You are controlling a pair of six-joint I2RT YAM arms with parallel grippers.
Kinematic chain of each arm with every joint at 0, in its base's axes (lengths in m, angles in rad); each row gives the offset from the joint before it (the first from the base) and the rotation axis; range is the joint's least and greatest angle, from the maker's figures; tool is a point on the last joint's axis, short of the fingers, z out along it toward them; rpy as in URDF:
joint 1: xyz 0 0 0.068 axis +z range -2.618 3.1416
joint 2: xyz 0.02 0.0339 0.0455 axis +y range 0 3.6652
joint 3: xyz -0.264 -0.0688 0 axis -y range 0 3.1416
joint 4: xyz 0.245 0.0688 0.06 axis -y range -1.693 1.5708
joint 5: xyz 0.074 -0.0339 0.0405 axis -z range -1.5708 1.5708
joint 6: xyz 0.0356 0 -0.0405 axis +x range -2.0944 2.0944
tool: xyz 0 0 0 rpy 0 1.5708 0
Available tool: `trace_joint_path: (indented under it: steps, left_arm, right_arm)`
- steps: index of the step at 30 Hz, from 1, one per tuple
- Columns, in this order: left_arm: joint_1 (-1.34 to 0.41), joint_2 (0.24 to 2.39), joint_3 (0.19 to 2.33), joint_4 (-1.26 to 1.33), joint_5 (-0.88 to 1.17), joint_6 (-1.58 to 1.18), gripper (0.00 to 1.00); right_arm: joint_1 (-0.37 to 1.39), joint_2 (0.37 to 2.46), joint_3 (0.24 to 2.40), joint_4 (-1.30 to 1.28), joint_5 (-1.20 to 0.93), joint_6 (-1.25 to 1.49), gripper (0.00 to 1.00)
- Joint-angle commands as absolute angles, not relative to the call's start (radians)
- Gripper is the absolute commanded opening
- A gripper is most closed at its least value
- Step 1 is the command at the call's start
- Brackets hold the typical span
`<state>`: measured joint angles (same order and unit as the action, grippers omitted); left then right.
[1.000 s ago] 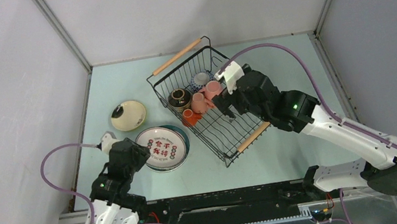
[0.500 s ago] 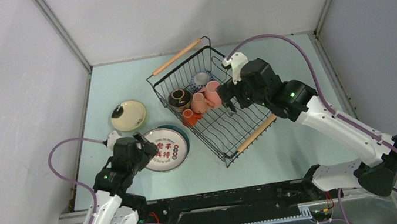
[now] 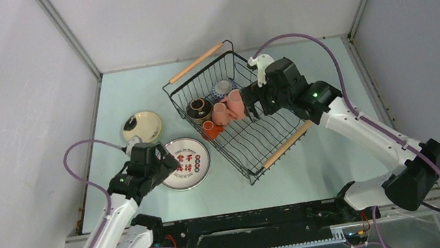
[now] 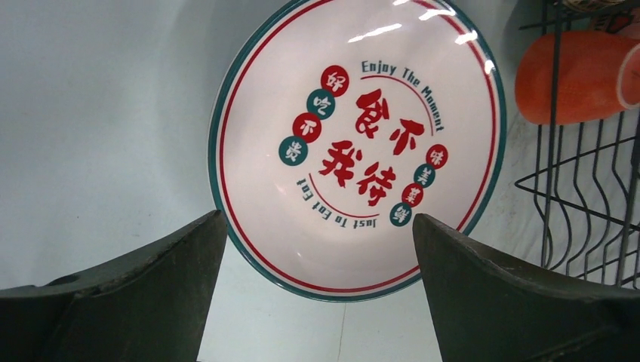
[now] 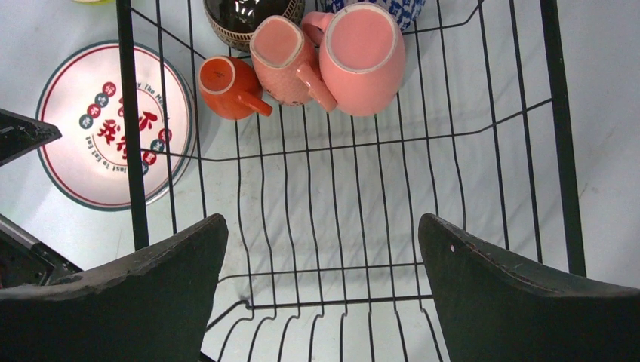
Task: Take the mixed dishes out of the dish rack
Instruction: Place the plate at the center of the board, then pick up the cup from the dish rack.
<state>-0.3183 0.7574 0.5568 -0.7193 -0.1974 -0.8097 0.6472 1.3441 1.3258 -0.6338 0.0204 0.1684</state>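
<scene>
Found left gripper [image 4: 318, 219] spread wide, empty, above the green-rimmed plate [image 4: 355, 143] (on the table [image 4: 90, 113], beside the dish rack [image 4: 557, 151]). Read "Enjoy The Moment" there. Found right gripper [image 5: 323, 219] likewise spread above racked pink mugs [image 5: 358, 56].

Overhead view from above and behind, wrist views close, facing down, both showing the plate [image 4: 355, 143]

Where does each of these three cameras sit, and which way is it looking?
Top external: above and behind the arms, looking down on everything; both arms show, with left gripper and right gripper.
Left wrist: on the left arm, facing down at the green-rimmed plate; its open fingers show.
Right wrist: over the dish rack, facing down at the pink mugs; its open fingers show.
Shared: both wrist views catch the plate and the orange cup.
</scene>
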Motion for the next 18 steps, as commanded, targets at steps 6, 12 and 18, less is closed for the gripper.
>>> trace_joint_path:
  steps: [6, 12, 18]
  left_arm:
    - [-0.319, 0.683, 0.665, -0.74, -0.243, -0.718, 1.0]
    - [-0.319, 0.639, 0.735, -0.728, -0.264, -0.592, 0.99]
    - [-0.319, 0.6, 0.743, -0.673, -0.243, -0.453, 1.0]
  right_arm:
    - [0.574, 1.435, 1.361, -0.5, -0.047, 0.243, 1.0]
    - [0.526, 1.544, 1.403, -0.431, -0.129, 0.197, 0.99]
    - [0.522, 1.733, 1.601, -0.546, -0.232, -0.062, 1.0]
